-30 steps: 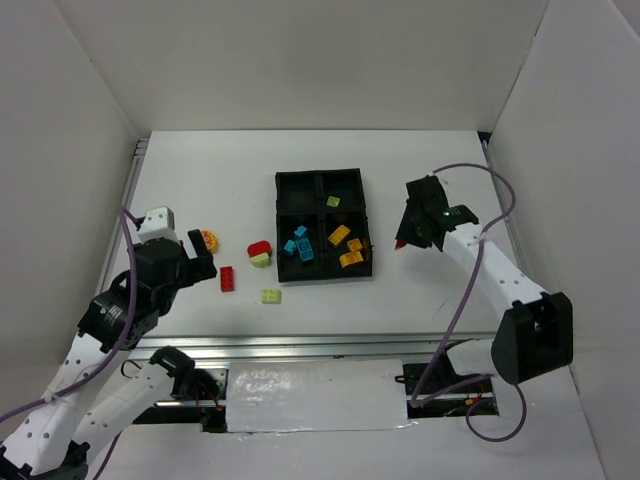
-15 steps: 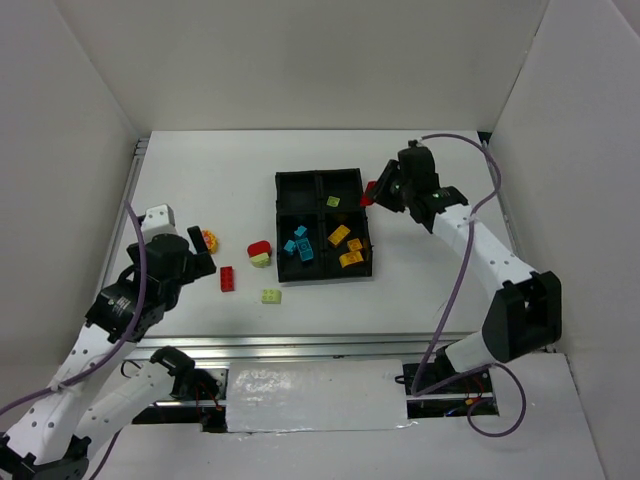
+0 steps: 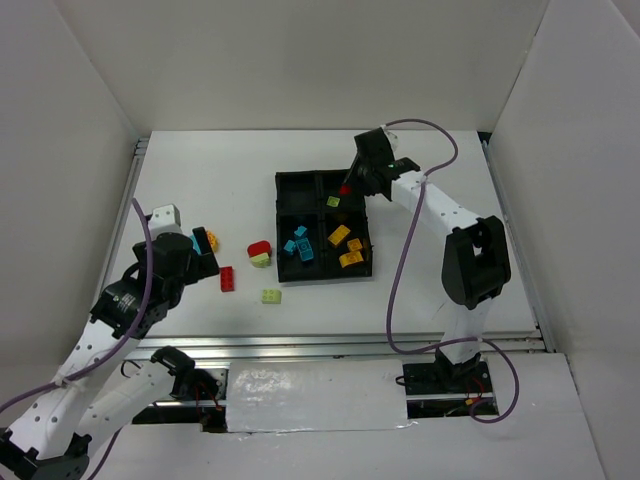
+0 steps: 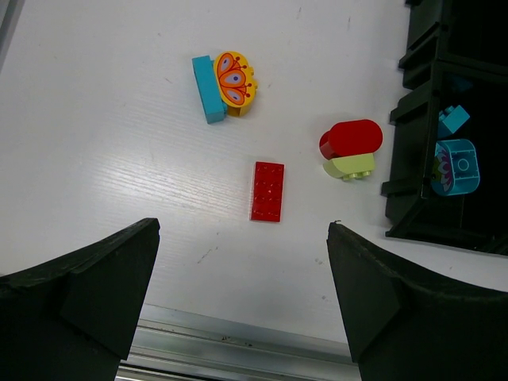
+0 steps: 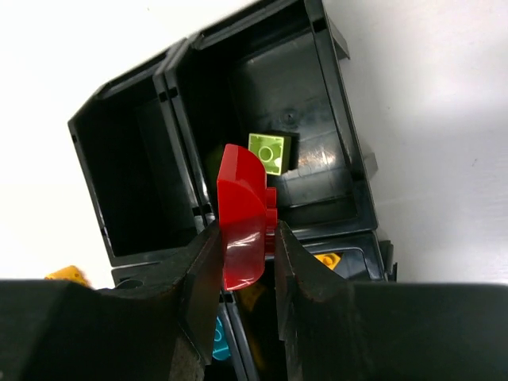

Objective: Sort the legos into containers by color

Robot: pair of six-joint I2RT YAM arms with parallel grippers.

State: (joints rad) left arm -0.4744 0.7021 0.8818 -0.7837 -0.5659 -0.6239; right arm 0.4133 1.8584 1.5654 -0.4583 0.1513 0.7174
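Right pincer (image 5: 244,248): being swung leftward over the tray (image 3: 297,190) since a second ago, red brick (image 5: 240,208) being pinched.
Left pincer (image 4: 242,254): being held spread above the bench (image 4: 119,198).

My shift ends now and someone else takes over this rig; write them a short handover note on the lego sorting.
Right gripper: shut on a red lego, over the tray's far half.
Left gripper: open, empty, above the loose pieces.
Done: cyan legos near-left, orange legos near-right, one lime lego far-right; far-left compartment empty.
To do, on the table: red flat brick, red-on-lime pair, cyan-and-orange pair, lime brick; plus the held one.
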